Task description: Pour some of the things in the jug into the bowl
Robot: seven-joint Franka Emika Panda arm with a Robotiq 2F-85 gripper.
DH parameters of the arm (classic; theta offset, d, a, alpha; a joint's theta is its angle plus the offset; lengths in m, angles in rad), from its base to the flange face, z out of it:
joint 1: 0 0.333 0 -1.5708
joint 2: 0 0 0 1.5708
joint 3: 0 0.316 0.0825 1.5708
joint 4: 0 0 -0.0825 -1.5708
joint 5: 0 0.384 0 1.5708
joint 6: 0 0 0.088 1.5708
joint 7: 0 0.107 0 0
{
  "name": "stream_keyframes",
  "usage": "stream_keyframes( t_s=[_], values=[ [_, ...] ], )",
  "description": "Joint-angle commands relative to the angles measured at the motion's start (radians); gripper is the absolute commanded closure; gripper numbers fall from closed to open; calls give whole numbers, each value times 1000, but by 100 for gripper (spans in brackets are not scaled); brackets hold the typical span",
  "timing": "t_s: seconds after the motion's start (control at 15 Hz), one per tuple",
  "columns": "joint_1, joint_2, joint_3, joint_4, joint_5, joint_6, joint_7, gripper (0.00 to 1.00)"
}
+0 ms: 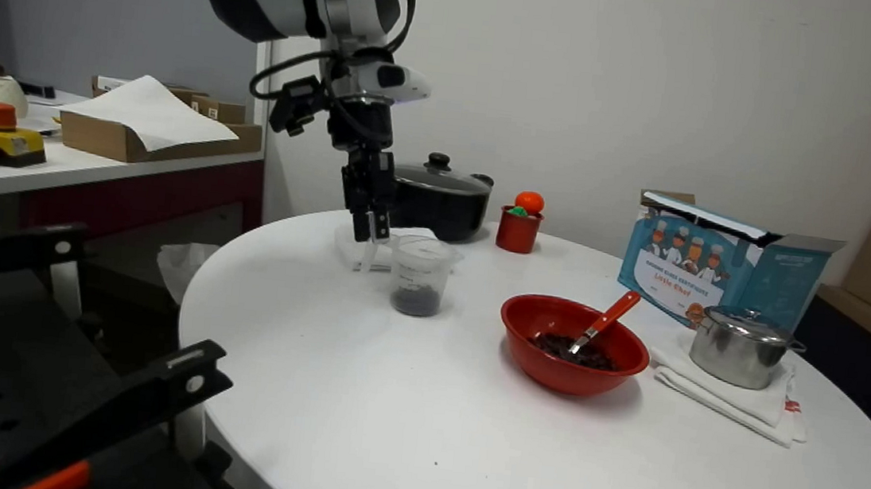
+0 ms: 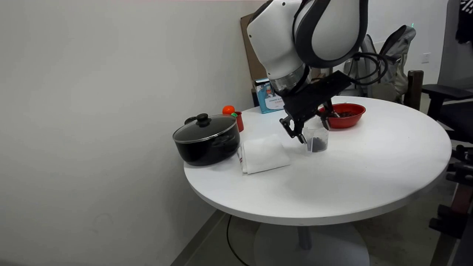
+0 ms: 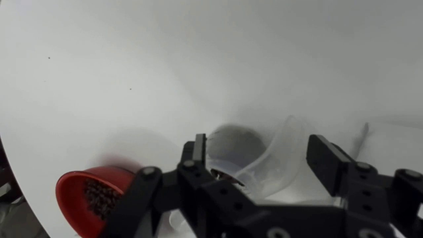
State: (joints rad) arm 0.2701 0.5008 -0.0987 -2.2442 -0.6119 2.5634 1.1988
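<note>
In wrist view, jug point(image 3: 264, 165) shows in gap of my wide-spread claw point(image 3: 256, 142); touching, I cannot tell. In exterior view, jug upright on round table point(image 2: 351, 177); black pot point(image 2: 207, 147) near edge by wall point(image 2: 96, 122). In exterior view, desk point(image 1: 75, 167) beyond left edge.

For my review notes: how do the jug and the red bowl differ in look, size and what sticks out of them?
The jug is see-through, whereas the bowl is opaque bright red. The jug is small and narrow; the bowl is much wider. A red-handled utensil sticks out of the bowl, while none shows in the jug. Both stand upright on the white table and hold dark matter.
</note>
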Motion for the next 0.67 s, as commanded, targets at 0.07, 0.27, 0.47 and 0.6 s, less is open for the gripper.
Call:
stream_keyframes(
  t_s=[0.07,0.27,0.47,0.6],
  values=[
    [4,-222,0,-136,-4,-42,-65,0],
    [-36,-359,25,-193,19,-87,-108,0],
    [-65,-337,50,-160,17,-80,-92,0],
    [-95,-414,67,-197,35,-83,-125,0]
  ],
)
